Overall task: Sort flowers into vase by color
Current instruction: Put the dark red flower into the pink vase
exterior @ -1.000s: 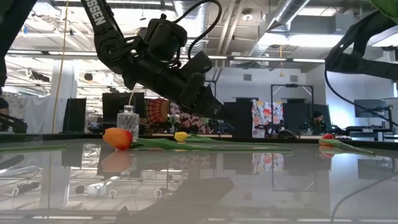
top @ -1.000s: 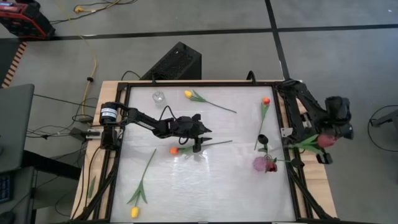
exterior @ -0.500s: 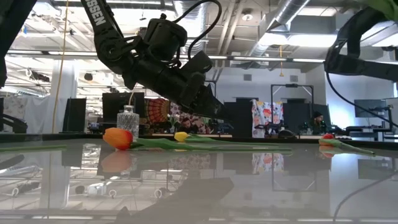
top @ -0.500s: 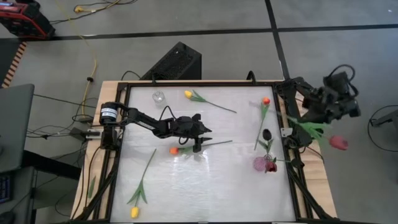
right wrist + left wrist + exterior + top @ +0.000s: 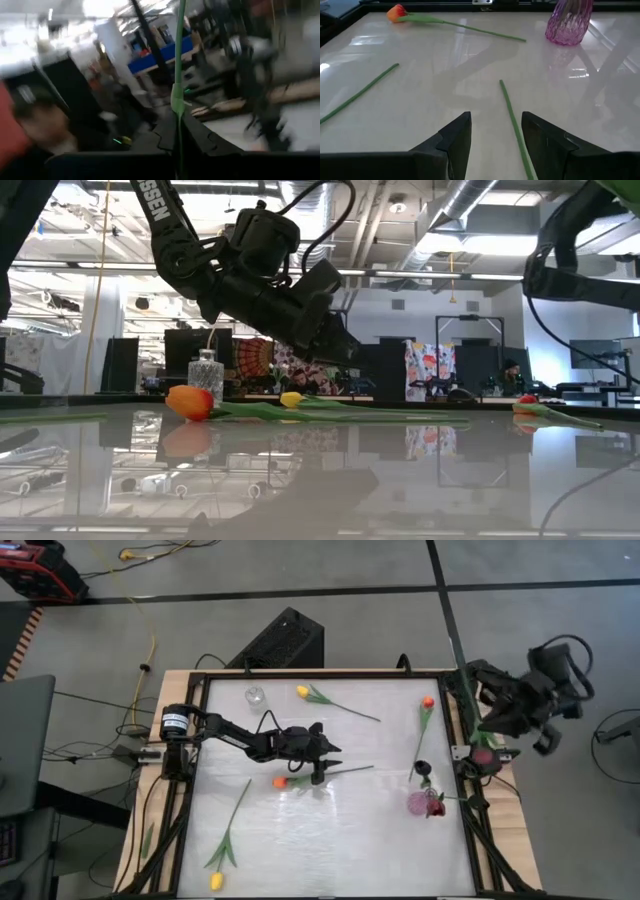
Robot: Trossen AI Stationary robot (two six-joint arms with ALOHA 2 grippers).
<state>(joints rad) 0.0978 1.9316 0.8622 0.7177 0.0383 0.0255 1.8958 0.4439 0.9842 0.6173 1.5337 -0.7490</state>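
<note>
My left gripper (image 5: 320, 768) hovers open over the middle of the table. Its fingers stand on either side of the green stem (image 5: 512, 117) of the orange tulip (image 5: 281, 781), which lies flat on the table. My right gripper (image 5: 497, 722) is off the table's right edge, shut on a red-headed tulip (image 5: 483, 755). A pink vase (image 5: 419, 804) near the right edge holds a dark maroon tulip (image 5: 423, 769). A yellow tulip (image 5: 303, 691), an orange-red tulip (image 5: 428, 701) and a second yellow tulip (image 5: 215, 881) lie on the table. My right gripper pinches the red tulip's thin green stem (image 5: 178, 95) between its two fingers. The flower is lifted clear beyond the table's right edge, with its head toward the table. The right wrist view is smeared, so where along the stem the fingers sit cannot be told.
A small clear glass vase (image 5: 254, 695) stands near the far left corner. A dark frame (image 5: 192, 800) runs round the table. The far yellow tulip's stem (image 5: 360, 92) lies left of my left gripper. The near middle of the table is bare white surface.
My right arm has moved toward the far edge, staying beyond the table's right side, and has turned. The red tulip has swung with it: its head went outward, away from the table, then back toward the right edge.
</note>
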